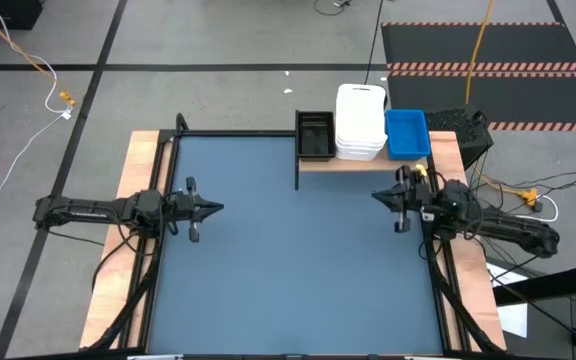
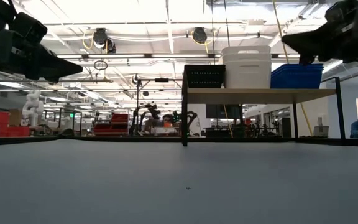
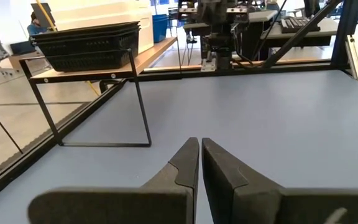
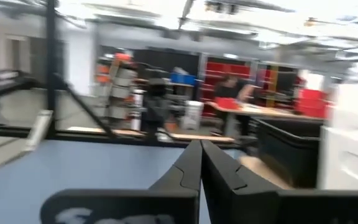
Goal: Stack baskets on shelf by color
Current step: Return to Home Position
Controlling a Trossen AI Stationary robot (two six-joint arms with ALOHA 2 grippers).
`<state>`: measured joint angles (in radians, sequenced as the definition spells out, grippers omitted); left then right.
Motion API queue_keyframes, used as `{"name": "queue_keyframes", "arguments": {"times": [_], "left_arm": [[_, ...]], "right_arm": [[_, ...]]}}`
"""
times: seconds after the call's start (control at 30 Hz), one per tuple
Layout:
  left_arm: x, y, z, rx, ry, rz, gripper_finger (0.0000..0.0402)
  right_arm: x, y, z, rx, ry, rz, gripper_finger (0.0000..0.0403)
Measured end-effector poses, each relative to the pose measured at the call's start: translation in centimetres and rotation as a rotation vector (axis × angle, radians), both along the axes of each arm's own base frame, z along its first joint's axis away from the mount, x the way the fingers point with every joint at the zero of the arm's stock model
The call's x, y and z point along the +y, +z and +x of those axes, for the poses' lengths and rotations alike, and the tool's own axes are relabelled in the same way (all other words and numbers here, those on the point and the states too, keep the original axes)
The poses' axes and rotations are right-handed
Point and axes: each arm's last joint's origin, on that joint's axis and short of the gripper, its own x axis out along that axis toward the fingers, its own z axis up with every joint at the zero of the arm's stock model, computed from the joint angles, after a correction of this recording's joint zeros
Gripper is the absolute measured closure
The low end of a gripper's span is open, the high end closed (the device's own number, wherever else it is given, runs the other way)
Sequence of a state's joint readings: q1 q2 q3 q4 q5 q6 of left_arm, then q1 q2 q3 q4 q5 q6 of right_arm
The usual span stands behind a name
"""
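Observation:
On the light-brown shelf (image 1: 363, 164) at the table's far edge stand a stack of black baskets (image 1: 315, 134), a stack of white baskets (image 1: 360, 120) and blue baskets (image 1: 406, 133), side by side, resting on their bases. The low view shows the black stack (image 2: 204, 76), the white stack (image 2: 246, 66) and the blue baskets (image 2: 296, 76) on the shelf board (image 2: 260, 94). My left gripper (image 1: 218, 208) hovers shut at the table's left side, pointing right. My right gripper (image 1: 376, 195) hovers shut at the right side, just near of the shelf, holding nothing.
The dark blue-grey tabletop (image 1: 298, 270) lies bare between the arms. The shelf's black legs (image 3: 143, 112) stand on it at the far edge. Cables and a black device (image 1: 468, 128) lie beyond the table's right far corner.

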<state>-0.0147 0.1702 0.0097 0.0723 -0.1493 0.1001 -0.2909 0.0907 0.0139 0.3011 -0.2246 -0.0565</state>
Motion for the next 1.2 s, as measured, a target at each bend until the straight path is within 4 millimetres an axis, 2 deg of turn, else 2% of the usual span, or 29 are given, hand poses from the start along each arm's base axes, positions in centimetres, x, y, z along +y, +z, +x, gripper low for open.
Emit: {"name": "queue_keyframes", "arguments": {"times": [0.07,0.37,1.2], "left_arm": [[0.0,0.0,0.0,0.0,0.0,0.0,0.0378],[0.0,0.0,0.0,0.0,0.0,0.0,0.0378],[0.0,0.01,0.0,0.0,0.0,0.0,0.0378]], "right_arm": [[-0.09,0.0,0.0,0.0,-0.041,-0.005,0.0403],[-0.07,0.12,-0.03,-0.022,-0.014,0.098,0.0403],[-0.07,0.1,-0.02,-0.019,-0.014,0.099,0.0403]]}}
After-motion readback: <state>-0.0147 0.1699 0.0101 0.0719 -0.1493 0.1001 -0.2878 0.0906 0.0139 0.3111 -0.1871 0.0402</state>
